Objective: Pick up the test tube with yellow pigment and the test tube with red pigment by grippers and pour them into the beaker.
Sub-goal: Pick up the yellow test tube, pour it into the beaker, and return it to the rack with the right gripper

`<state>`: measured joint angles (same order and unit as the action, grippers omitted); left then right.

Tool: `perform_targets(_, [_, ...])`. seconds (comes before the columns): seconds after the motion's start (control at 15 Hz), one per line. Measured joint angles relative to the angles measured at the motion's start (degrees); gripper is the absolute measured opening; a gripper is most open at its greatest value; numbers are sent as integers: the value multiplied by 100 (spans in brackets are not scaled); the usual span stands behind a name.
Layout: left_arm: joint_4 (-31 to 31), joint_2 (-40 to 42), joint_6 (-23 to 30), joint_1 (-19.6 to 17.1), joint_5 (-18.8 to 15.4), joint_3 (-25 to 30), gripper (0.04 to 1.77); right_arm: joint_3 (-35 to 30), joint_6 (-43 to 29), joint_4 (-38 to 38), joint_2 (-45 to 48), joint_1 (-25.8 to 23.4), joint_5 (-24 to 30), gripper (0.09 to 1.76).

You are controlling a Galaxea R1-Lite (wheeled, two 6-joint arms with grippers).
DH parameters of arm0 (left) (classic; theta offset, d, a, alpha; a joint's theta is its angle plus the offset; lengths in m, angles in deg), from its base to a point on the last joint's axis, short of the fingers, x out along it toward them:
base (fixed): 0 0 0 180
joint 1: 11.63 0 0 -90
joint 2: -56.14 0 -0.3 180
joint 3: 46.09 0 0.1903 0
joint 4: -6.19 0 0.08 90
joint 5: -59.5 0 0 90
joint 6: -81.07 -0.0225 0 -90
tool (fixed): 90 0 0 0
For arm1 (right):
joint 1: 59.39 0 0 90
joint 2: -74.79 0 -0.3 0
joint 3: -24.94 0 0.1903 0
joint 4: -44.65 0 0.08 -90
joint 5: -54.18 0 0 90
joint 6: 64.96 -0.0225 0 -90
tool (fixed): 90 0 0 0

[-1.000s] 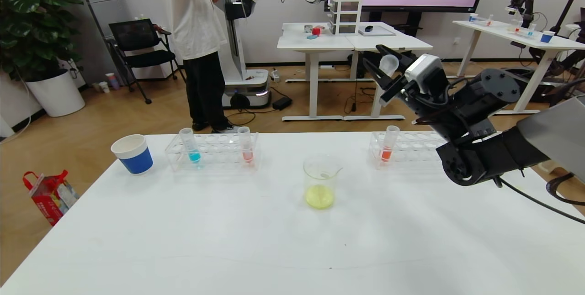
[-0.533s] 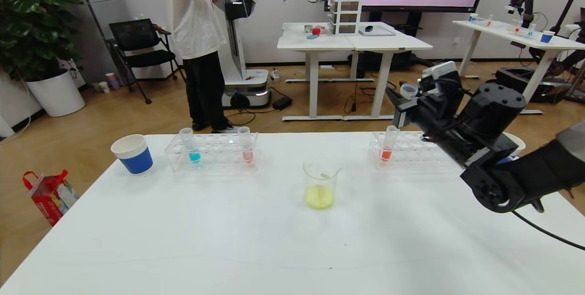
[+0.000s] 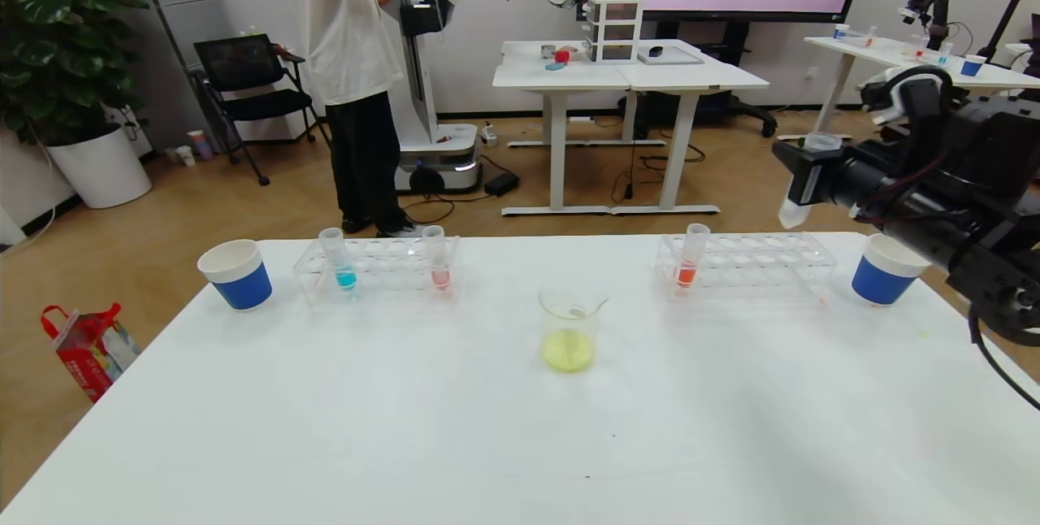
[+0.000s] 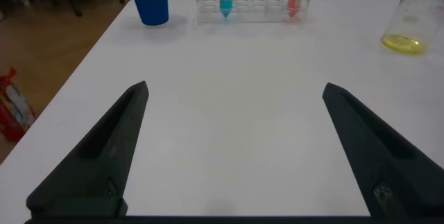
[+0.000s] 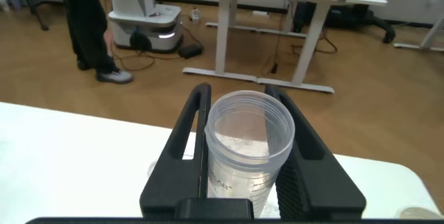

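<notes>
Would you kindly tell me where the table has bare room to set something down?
The whole near half in front of the beaker is bare. The far edge is crowded: left cup, two racks, right cup. Gaps flank the beaker.

A smooth, matt white bench (image 3: pixel 455 427) is seen. The small clear glass beaker (image 3: pixel 569 328) looks glossy. A slim, clear plastic test tube, empty and faintly filmed inside (image 5: pixel 246 153), is clamped between the matt black plastic jaws of the right gripper (image 5: pixel 244 156). The left gripper (image 4: pixel 232 154) shows the same dull black finish. The clear plastic racks (image 3: pixel 743 263) shine; the blue-and-white cups (image 3: pixel 884 279) look like paper.
</notes>
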<state>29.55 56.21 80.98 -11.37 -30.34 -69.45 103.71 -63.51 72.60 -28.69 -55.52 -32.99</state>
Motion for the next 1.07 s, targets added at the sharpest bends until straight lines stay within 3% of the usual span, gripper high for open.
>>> perform_targets(0.2, [0, 0, 0, 0, 0, 0, 175, 182, 4, -22, -94, -778, 413, 53])
perform_targets(0.53, [0, 0, 0, 0, 0, 0, 175, 1033, 85, -55, -945, -1894, 450, 53])
perform_targets(1.07, [0, 0, 0, 0, 0, 0, 175, 1413, 83, 38, -1863, -2235, 445, 53])
